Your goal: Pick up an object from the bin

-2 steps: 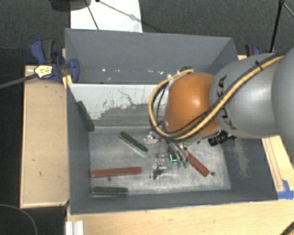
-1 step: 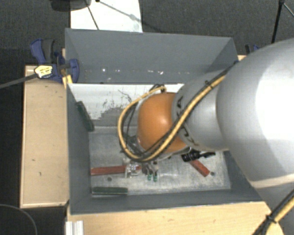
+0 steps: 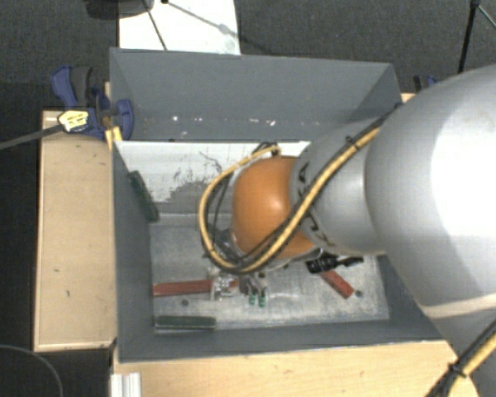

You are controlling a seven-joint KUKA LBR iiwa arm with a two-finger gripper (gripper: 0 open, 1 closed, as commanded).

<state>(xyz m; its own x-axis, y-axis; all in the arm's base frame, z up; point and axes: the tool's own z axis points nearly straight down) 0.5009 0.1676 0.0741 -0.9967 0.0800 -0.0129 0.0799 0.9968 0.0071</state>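
The grey metal bin (image 3: pixel 132 304) is holding a few slim things. The gripper (image 3: pixel 240 289), under the arm's smooth orange cover (image 3: pixel 260 209), is sitting low by the right end of a flat reddish-brown stick (image 3: pixel 180 288); spread or closed, I cannot tell. A dark green strip (image 3: pixel 184 323) is lying below-left of it, and a short red piece (image 3: pixel 341 284) to its right.

A dark bar (image 3: pixel 184 323) lies along the bin's (image 3: pixel 248 98) front edge, near the left corner. A green strip (image 3: pixel 142 197) leans on the left wall. A red piece (image 3: pixel 341 285) lies near the right edge. Paper (image 3: pixel 190 11) lies beyond the back wall.
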